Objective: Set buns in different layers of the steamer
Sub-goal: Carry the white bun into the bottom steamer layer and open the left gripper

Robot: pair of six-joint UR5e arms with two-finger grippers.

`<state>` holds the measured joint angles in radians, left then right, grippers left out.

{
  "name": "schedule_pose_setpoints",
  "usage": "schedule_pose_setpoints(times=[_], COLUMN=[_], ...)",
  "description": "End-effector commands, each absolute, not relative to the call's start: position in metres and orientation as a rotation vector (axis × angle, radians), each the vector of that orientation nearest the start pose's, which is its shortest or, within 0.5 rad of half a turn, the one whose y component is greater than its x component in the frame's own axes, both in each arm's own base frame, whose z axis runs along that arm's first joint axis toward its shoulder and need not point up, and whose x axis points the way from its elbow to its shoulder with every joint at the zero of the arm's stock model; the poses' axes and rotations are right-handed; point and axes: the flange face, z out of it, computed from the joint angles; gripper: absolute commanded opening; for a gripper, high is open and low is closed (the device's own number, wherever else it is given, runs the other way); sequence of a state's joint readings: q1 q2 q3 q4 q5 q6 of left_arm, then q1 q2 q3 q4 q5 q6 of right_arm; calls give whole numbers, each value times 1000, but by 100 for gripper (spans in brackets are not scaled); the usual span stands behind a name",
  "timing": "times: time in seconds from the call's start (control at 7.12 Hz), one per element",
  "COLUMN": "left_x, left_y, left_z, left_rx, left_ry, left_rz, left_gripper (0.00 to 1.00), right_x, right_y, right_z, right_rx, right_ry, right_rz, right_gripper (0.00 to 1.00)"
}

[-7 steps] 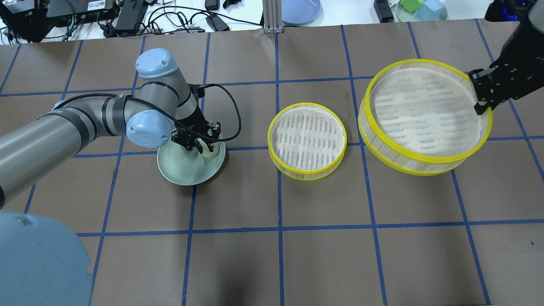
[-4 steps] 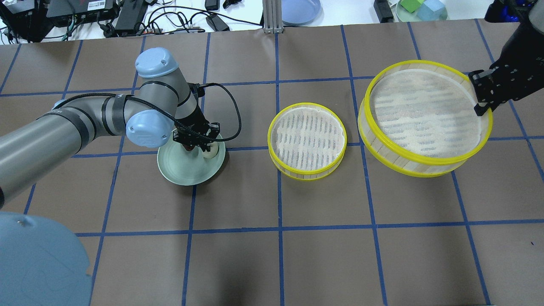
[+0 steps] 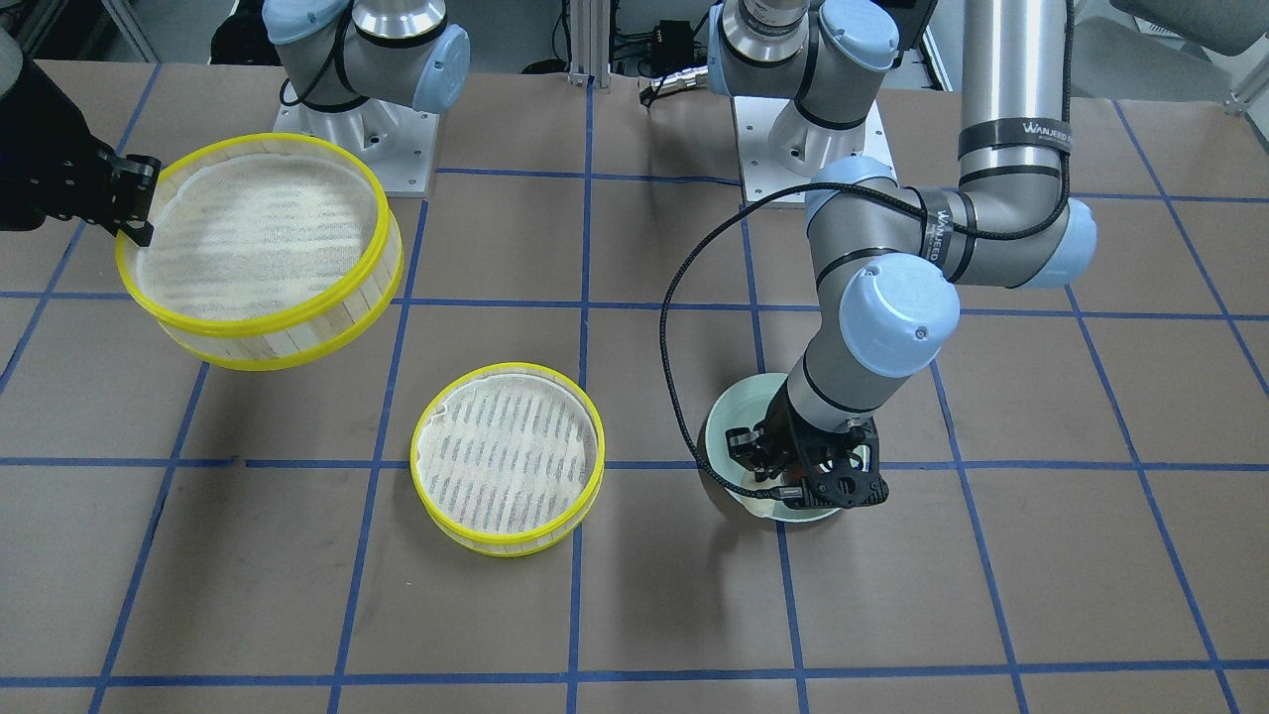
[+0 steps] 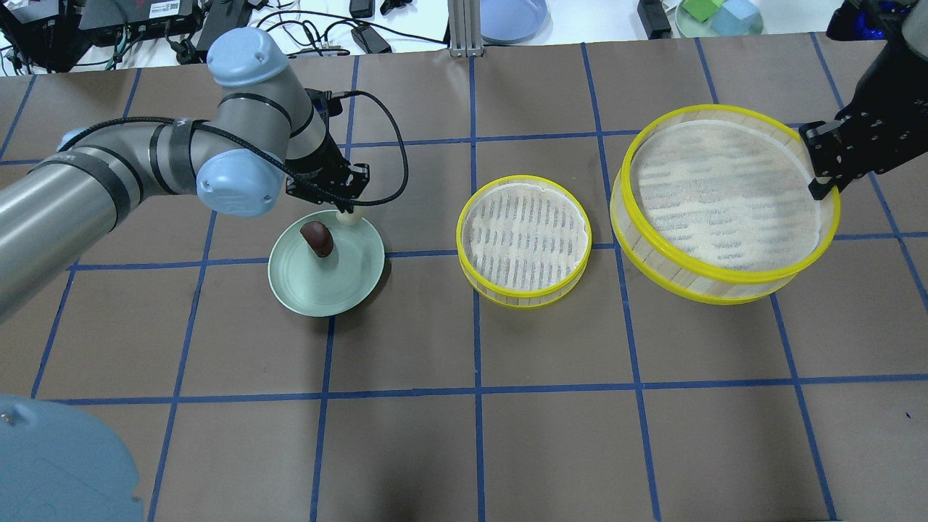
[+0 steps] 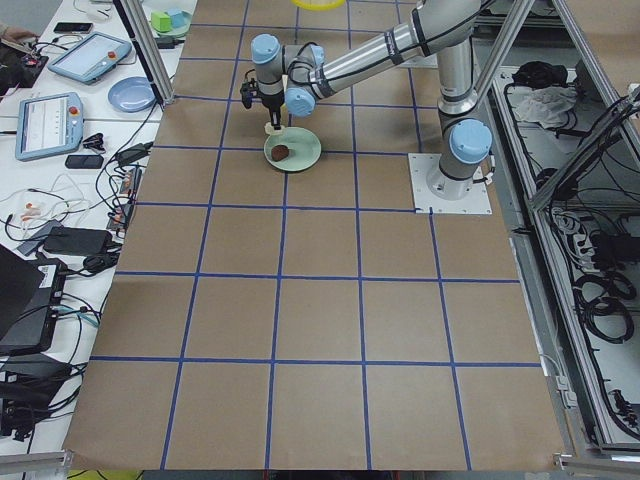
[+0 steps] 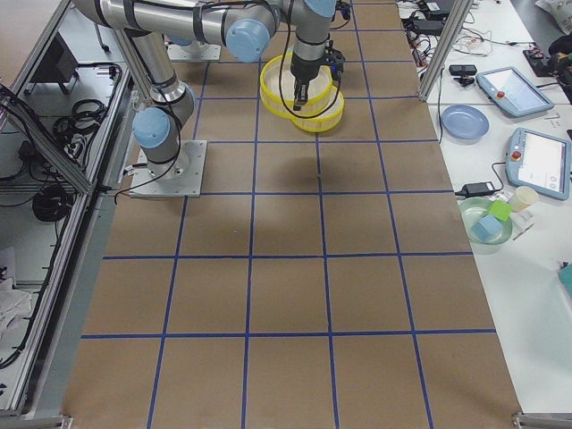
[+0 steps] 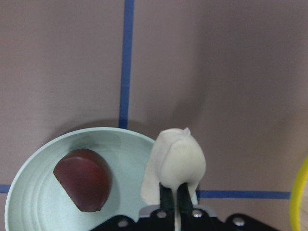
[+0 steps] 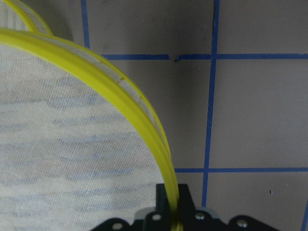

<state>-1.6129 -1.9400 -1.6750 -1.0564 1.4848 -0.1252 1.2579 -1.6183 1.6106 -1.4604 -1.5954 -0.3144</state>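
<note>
My left gripper (image 4: 349, 210) is shut on the cream-white bun (image 7: 175, 161) and holds it above the far rim of the pale green plate (image 4: 326, 290). The dark reddish-brown bun (image 4: 317, 238) lies on the plate, also in the left wrist view (image 7: 84, 179). My right gripper (image 4: 823, 190) is shut on the yellow rim of one steamer tray (image 4: 725, 196) and holds it tilted above the table at the right. The rim runs between the fingers in the right wrist view (image 8: 144, 125). The other steamer tray (image 4: 523, 239) stands empty on the table in the middle.
The brown table paper carries a blue tape grid. Beyond its far edge are a blue plate (image 4: 511, 18), a green dish with blocks (image 4: 718, 18) and cables and electronics (image 4: 145, 22). The left arm's cable (image 4: 391, 167) loops between the plate and the middle tray.
My left gripper has risen off the plate with the white bun and moved toward the far side, uncovering the brown bun. The right gripper and its tray have barely moved.
</note>
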Motion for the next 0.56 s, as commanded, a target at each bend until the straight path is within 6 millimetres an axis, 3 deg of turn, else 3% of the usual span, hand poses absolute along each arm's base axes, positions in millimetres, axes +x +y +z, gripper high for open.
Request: schedule_pose_setpoints(times=[0.0, 0.14, 0.42], left_x=[-229, -274, -320], left_y=[-602, -589, -582], left_z=[331, 331, 321], left_rx=[-290, -321, -315], left_ry=[3337, 3345, 3452], left_rz=[-129, -109, -106], left_gripper=[0, 0, 0], right_x=[-17, -17, -17], right_y=[-479, -479, -479], right_z=[481, 480, 480], right_rx=[-7, -9, -7], right_ry=[3129, 3128, 3128], right_rz=[165, 167, 169], right_gripper=[0, 0, 0])
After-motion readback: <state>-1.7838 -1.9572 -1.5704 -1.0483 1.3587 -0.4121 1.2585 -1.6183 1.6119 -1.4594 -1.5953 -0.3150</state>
